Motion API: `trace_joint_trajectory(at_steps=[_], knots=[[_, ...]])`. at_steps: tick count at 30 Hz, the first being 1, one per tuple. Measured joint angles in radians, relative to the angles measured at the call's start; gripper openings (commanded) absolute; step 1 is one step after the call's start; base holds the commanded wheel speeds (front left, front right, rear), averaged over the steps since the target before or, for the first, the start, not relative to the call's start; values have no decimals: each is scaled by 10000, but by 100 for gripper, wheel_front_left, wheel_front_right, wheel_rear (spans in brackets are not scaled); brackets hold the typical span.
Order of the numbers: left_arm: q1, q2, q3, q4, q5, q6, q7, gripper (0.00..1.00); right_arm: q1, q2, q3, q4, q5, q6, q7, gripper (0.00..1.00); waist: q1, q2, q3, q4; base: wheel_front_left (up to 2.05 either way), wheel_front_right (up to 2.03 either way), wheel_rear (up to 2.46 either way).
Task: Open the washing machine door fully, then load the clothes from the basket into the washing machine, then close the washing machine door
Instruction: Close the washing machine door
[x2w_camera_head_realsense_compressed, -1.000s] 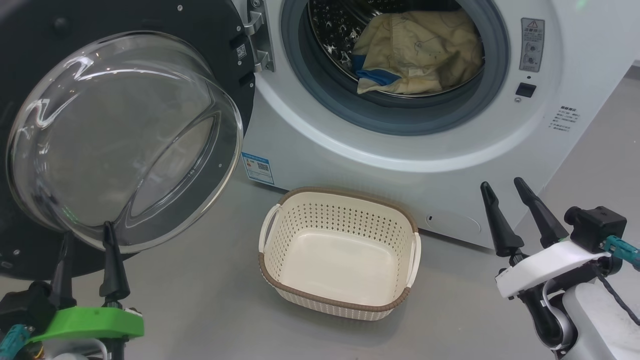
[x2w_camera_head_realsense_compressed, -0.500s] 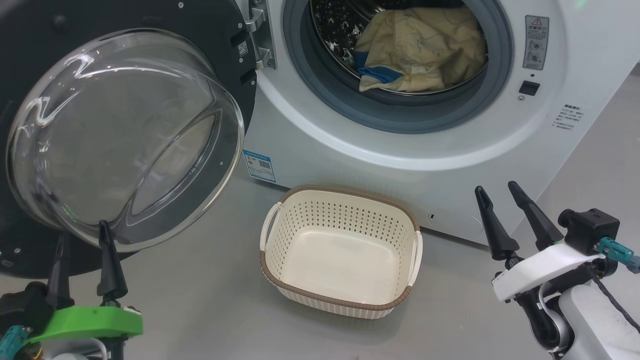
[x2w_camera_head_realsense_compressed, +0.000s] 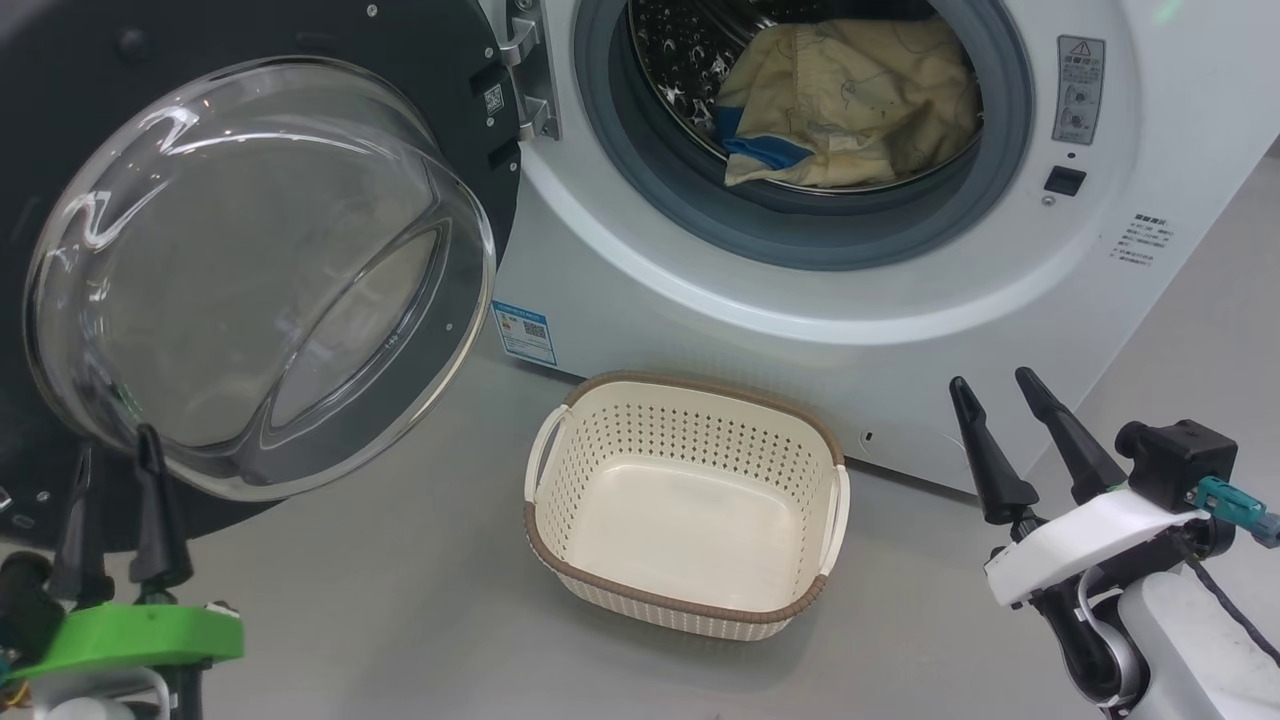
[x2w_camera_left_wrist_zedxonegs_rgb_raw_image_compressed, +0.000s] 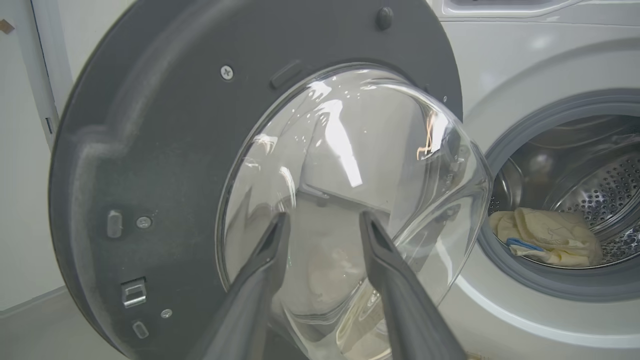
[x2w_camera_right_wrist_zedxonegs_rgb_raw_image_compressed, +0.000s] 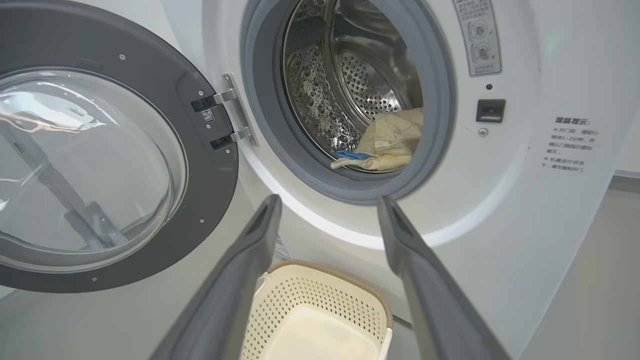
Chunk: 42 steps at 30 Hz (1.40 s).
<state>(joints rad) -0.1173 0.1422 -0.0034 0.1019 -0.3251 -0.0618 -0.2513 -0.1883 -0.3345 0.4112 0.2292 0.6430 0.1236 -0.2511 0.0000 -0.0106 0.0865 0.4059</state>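
The washing machine (x2w_camera_head_realsense_compressed: 800, 310) stands open, its black door (x2w_camera_head_realsense_compressed: 420, 60) with the bulging glass bowl (x2w_camera_head_realsense_compressed: 250, 270) swung out to the left. Pale yellow clothes (x2w_camera_head_realsense_compressed: 860, 100) with a blue band lie inside the steel drum, also visible in the wrist views (x2w_camera_left_wrist_zedxonegs_rgb_raw_image_compressed: 550, 240) (x2w_camera_right_wrist_zedxonegs_rgb_raw_image_compressed: 392, 142). The cream basket (x2w_camera_head_realsense_compressed: 700, 383) sits empty on the floor in front of the machine. My left gripper (x2w_camera_head_realsense_compressed: 117, 445) is open below the glass bowl, pointing at the door's inner face (x2w_camera_left_wrist_zedxonegs_rgb_raw_image_compressed: 150, 125), with nothing between its fingers. My right gripper (x2w_camera_head_realsense_compressed: 992, 380) hangs open to the right of the basket (x2w_camera_right_wrist_zedxonegs_rgb_raw_image_compressed: 320, 300), holding nothing.
The grey floor (x2w_camera_head_realsense_compressed: 400, 600) runs around the basket and to the right of the machine. A blue sticker (x2w_camera_head_realsense_compressed: 523, 333) marks the machine's lower left front. The door hinge (x2w_camera_head_realsense_compressed: 530, 70) sits left of the grey gasket (x2w_camera_head_realsense_compressed: 800, 230). A pale wall (x2w_camera_left_wrist_zedxonegs_rgb_raw_image_compressed: 25, 175) stands behind the door.
My left gripper has slid left along the bottom of the head view and its fingers have drawn somewhat closer together. The right gripper has barely moved. The camera has shifted slightly.
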Motion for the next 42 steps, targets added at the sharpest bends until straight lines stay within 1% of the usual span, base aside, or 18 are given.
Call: trace_joint_trajectory(at_steps=[1,5,8,13,18,21,26,29,31,34,38,42], knots=[[-3,104,2,-84,102,-2,0,0,0,-10,0,2,0,0,0,100,0,0,-2,11,0,0,0],[-124,403,121,-805,238,-2,-8,0,0,-46,-6,13,4,0,0,100,0,0,-6,58,0,0,0],[-595,648,420,-1388,215,-21,-54,0,0,-50,-8,23,13,0,0,100,0,0,-6,101,0,0,0],[-1601,940,1327,-1988,-750,-142,-54,0,-1,-56,-17,29,15,0,0,100,0,0,-20,157,0,0,0],[-2459,1308,2403,-1950,-1941,-205,259,0,-8,-56,17,36,13,0,0,100,0,0,-53,149,0,0,0],[-2880,1482,3331,-1555,-3070,-205,627,0,-20,-40,117,36,13,0,0,100,0,0,-58,47,0,0,0],[-3514,1530,4750,-384,-5283,-184,1488,0,-30,-46,138,52,15,0,0,100,0,0,-38,-191,0,0,0],[-3834,1584,5419,401,-6416,-54,2105,0,-38,-50,142,65,13,0,0,100,0,0,-15,-348,0,0,0],[-4021,1720,5726,940,-7014,44,2577,0,-48,-56,140,65,15,0,0,100,0,0,4,-452,0,0,0],[-4221,2061,6052,1605,-7511,242,3173,0,-58,-77,138,69,15,0,0,100,0,0,46,-596,0,0,0],[-4375,2487,6406,2437,-7791,577,3852,0,-119,-115,138,67,15,0,0,100,0,0,124,-768,0,0,0],[-4386,2700,6502,3126,-8109,832,4447,0,-227,-128,136,67,15,0,0,100,0,0,201,-922,0,0,0]])
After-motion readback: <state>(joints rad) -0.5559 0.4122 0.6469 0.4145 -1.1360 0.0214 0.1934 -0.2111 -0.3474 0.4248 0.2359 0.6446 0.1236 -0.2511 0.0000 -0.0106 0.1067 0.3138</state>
